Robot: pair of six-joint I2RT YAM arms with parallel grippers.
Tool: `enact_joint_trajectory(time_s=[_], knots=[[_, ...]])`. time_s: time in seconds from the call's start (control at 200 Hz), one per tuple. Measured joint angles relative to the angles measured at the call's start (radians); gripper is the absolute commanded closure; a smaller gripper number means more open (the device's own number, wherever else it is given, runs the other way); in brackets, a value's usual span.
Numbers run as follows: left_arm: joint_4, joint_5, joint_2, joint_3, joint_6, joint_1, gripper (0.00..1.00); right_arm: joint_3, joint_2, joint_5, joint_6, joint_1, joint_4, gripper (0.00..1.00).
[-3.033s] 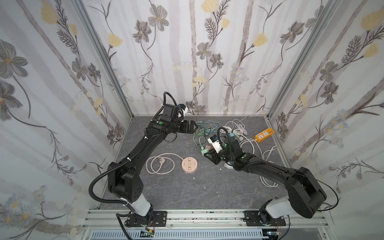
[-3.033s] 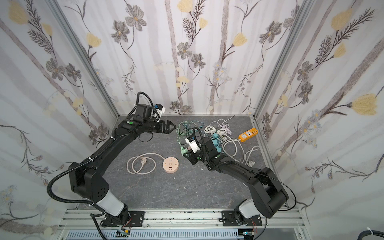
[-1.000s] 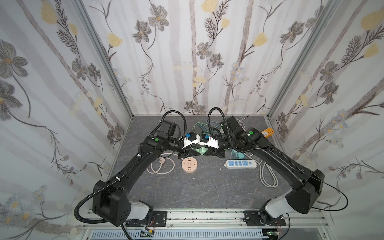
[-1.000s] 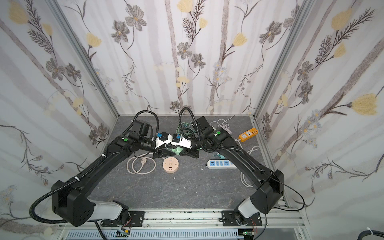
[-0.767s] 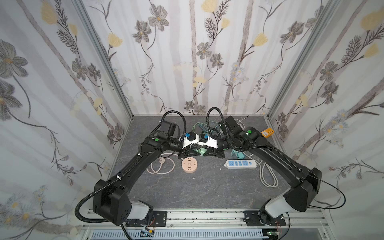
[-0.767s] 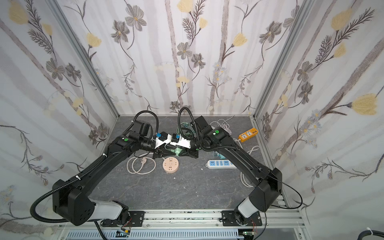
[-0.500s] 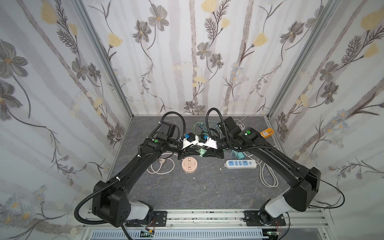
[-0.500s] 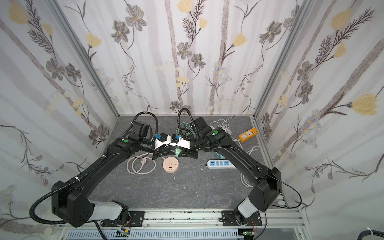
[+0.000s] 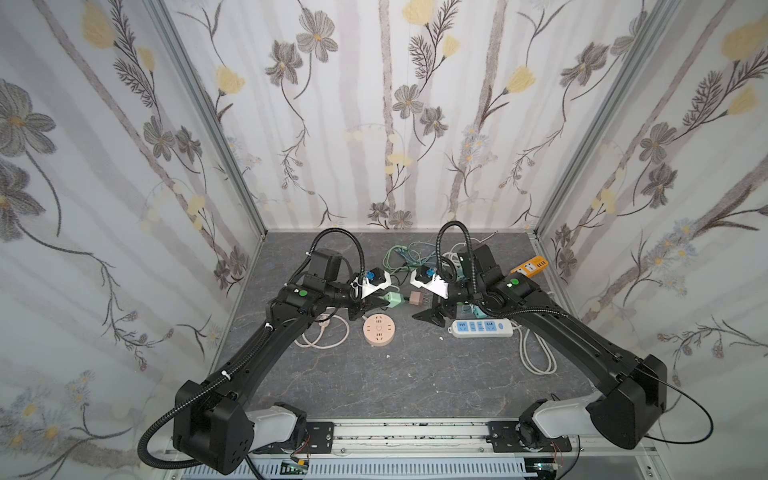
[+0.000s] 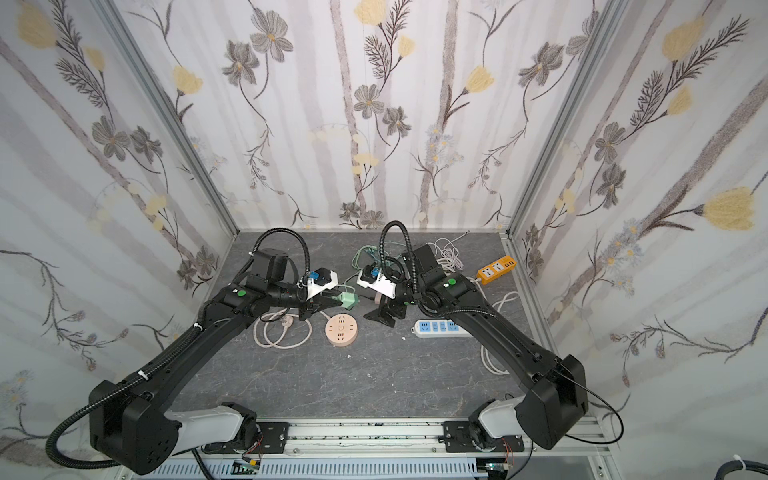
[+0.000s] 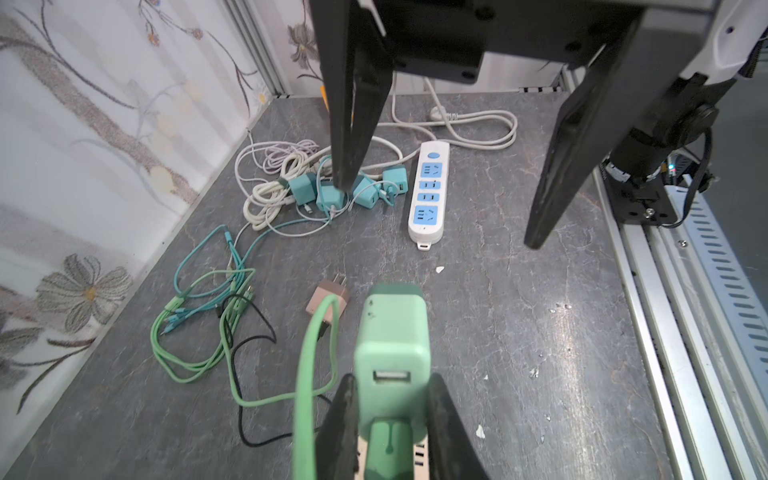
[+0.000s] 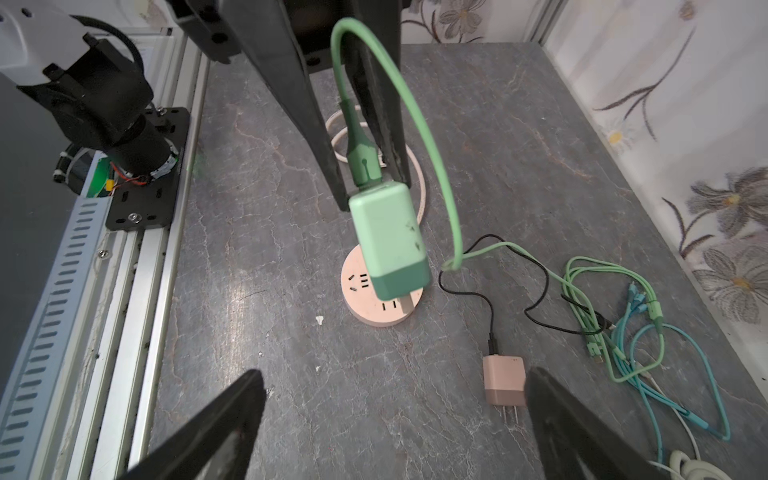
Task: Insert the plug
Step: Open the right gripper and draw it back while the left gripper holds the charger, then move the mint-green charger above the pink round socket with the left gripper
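Green charger (image 9: 394, 298): clamped in left gripper (image 9: 379, 302), prongs toward 3 o'clock; round socket (image 9: 378, 329) at its 6 o'clock. Right gripper (image 12: 394, 371) wide, empty.

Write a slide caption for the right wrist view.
Left gripper holds the green USB charger near the round pink socket; right gripper open, pink charger on the table.
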Motion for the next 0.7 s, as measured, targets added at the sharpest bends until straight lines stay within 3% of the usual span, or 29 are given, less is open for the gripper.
enact_joint_trajectory(time_s=[0.18, 0.36, 0.505, 0.7], knots=[[-0.088, -0.175, 0.060, 0.074, 0.022, -0.034, 1.00, -0.192, -0.118, 0.121, 0.137, -0.015, 0.187, 0.01], [-0.214, -0.291, 0.141, 0.171, 0.078, -0.062, 1.00, -0.373, -0.234, 0.259, 0.389, -0.064, 0.418, 0.01], [-0.310, -0.386, 0.230, 0.234, 0.122, -0.100, 1.00, -0.434, -0.266, 0.369, 0.527, -0.068, 0.496, 0.01], [-0.416, -0.530, 0.381, 0.331, 0.174, -0.133, 1.00, -0.493, -0.271, 0.422, 0.621, -0.068, 0.551, 0.01]])
